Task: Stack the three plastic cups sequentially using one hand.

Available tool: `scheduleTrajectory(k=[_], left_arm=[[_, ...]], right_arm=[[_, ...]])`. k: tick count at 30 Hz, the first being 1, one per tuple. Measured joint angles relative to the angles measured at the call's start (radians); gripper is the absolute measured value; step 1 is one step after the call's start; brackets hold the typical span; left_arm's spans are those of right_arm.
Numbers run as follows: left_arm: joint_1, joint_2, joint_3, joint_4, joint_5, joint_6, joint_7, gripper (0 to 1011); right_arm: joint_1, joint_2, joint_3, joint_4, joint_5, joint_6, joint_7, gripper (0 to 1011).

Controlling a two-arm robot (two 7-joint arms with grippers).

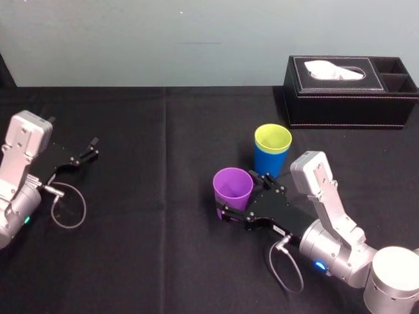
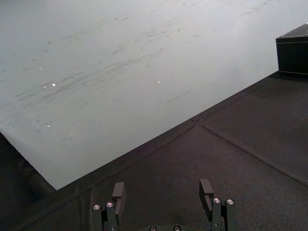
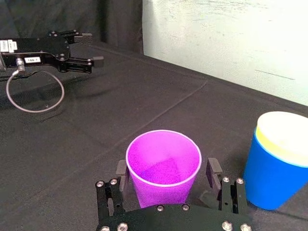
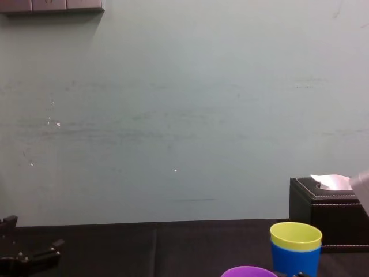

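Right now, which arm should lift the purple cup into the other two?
The right gripper: its open fingers flank the purple cup, next to the blue cup holding the yellow-green cup. The left gripper sits far off to the left, open and empty.

Head camera is looking forward and down over the black table point(image 1: 163, 261), taking in the whole work area and the tissue box point(image 1: 350, 91) at far right. Chest camera is sitting low, facing the wall point(image 4: 173, 115), catching just the table's far strip, the tissue box, the blue-and-yellow-green stack point(image 4: 296, 249) and the rim of the purple cup point(image 4: 248, 272). Left wrist camera is looking past the left tool point(image 2: 162, 187) across the table toward the wall. Right wrist camera is sitting close behind the right tool point(image 3: 168, 169), sharing the purple cup and the stack with the head view.
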Motion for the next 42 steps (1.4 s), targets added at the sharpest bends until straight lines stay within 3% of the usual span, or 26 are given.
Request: scheduleTrajectory(k=[23,33,42], left_arm=[[0.000,0.000,0.000,0.000,0.000,0.000,0.000,1011],[0.000,0.000,0.000,0.000,0.000,0.000,0.000,1011],[0.000,0.000,0.000,0.000,0.000,0.000,0.000,1011]], right_arm=[[0.035,-0.040,-0.017,0.051,0.004,-0.014,-0.024,1002],[0.034,-0.038,-0.017,0.049,0.004,-0.014,-0.023,1002],[0.033,-0.037,-0.016,0.047,0.004,-0.014,-0.023,809]])
